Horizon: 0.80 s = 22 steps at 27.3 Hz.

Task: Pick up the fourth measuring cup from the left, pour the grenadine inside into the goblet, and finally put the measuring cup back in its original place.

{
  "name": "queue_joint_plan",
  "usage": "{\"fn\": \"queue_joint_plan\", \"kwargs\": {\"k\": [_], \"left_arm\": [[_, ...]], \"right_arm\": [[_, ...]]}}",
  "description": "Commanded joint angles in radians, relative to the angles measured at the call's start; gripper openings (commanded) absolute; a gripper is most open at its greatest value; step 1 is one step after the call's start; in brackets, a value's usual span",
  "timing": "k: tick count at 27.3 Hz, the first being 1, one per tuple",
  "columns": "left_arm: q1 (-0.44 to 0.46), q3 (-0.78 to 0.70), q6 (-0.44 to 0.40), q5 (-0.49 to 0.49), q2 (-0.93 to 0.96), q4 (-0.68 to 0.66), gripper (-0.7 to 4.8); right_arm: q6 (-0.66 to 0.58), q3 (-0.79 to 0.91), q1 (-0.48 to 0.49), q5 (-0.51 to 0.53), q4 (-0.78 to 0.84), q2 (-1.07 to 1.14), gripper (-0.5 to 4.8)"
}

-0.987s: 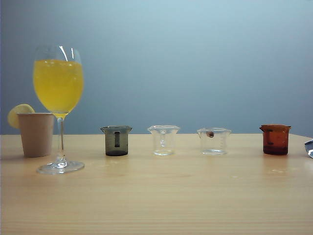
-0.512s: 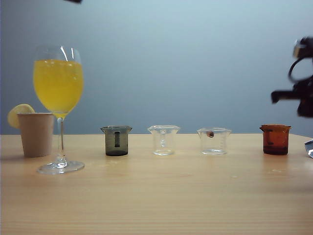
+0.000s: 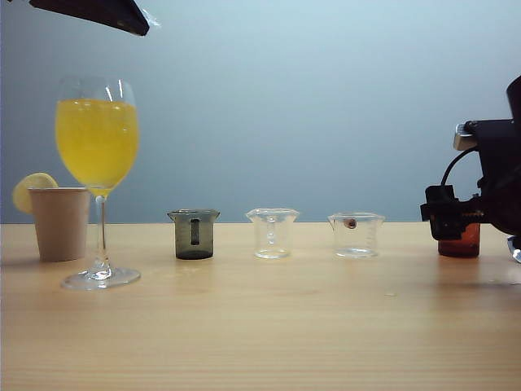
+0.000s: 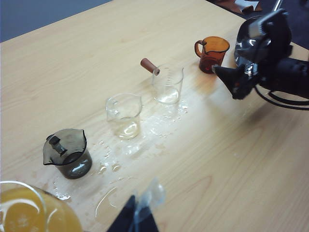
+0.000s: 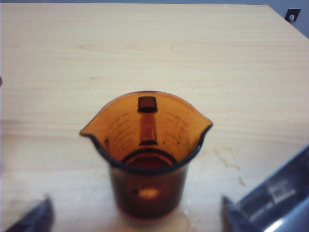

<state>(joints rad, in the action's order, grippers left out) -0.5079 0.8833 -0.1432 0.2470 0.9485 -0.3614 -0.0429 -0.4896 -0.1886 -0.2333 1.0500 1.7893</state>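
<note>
The fourth measuring cup (image 3: 466, 246), translucent red-orange with a side handle, stands at the right end of the row; its upper part is hidden behind my right gripper (image 3: 446, 217). In the right wrist view this cup (image 5: 147, 145) sits between the gripper's (image 5: 137, 212) open fingers, apart from both, with dark red grenadine (image 5: 147, 162) at its bottom. The tall goblet (image 3: 96, 147) of yellow juice stands far left. My left gripper (image 4: 140, 215) hovers high near the goblet (image 4: 26, 212), its fingers together and empty. From there I also see the red cup (image 4: 212, 50) and the right gripper (image 4: 231, 79).
A tan paper cup (image 3: 59, 221) with a lemon slice stands left of the goblet. A smoky grey cup (image 3: 194, 235) and two clear cups (image 3: 272, 232) (image 3: 356, 235) fill the row. Spilled drops (image 4: 145, 135) wet the table around them. The table's right edge lies just beyond the red cup.
My right arm came in from the right and dropped down to the red cup, and its jaws opened. My left arm entered at the top left above the goblet.
</note>
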Motion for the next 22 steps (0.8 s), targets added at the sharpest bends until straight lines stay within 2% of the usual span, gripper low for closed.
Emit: {"fn": "queue_joint_plan", "kwargs": {"k": [1, 8, 19, 21, 22], "left_arm": [[-0.001, 0.002, -0.006, 0.004, -0.003, 0.011, -0.05], [-0.001, 0.002, -0.006, 0.004, -0.003, 0.011, -0.05], [0.0, 0.002, -0.007, 0.002, -0.003, 0.004, -0.05], [0.0, 0.002, -0.007, 0.001, -0.003, -0.003, -0.05], [0.0, 0.002, -0.007, 0.001, -0.003, -0.004, -0.05]], "right_arm": [[-0.001, -0.047, 0.014, -0.004, 0.02, 0.035, 4.79], [-0.001, -0.156, 0.053, 0.007, 0.017, 0.15, 4.79], [-0.001, -0.212, 0.058, 0.026, -0.01, 0.192, 4.79], [-0.001, -0.214, 0.058, 0.026, -0.023, 0.194, 3.85], [-0.001, -0.214, 0.058, 0.026, -0.025, 0.194, 3.55]]}}
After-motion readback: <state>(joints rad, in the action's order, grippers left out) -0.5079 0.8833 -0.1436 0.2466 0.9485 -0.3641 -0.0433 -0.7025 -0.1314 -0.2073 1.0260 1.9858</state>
